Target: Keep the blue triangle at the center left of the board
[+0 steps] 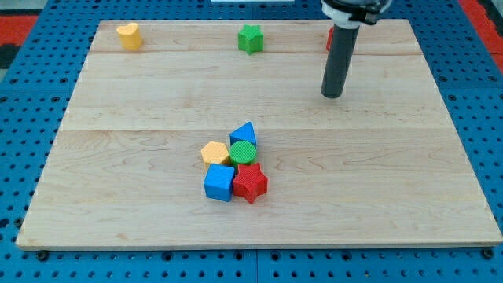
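One blue cube (218,183), one red star (250,183), one blue triangle (244,133), my tip (332,95) well apart, no gripper fitted.

Triangle (245,133) tops cluster w/ cylinder (243,152); maybe touching.

Single high oblique view over board (157,102)

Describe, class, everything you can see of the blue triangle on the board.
The blue triangle is a small solid wedge, plain blue, with a finely ribbed, plastic-looking surface. It lies flat near the board's middle, at the top of a tight cluster, its point toward the view's top right. The green cylinder presses against its lower edge; the yellow hexagon sits at its lower left, seemingly touching. My tip stands well off to its upper right, apart.
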`<control>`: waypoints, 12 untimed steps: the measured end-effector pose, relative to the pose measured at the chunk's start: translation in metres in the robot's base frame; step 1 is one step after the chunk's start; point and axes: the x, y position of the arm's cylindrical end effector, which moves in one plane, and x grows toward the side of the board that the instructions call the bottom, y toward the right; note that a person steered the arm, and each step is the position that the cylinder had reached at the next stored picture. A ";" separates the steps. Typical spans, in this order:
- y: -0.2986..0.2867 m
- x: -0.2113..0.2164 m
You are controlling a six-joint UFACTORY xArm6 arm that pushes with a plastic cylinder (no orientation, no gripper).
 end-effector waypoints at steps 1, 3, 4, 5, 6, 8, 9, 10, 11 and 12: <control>0.000 0.006; -0.086 0.046; -0.124 0.081; -0.135 0.094; -0.153 0.106; -0.254 0.079; -0.199 0.067; -0.186 0.056; -0.150 0.041; -0.165 0.021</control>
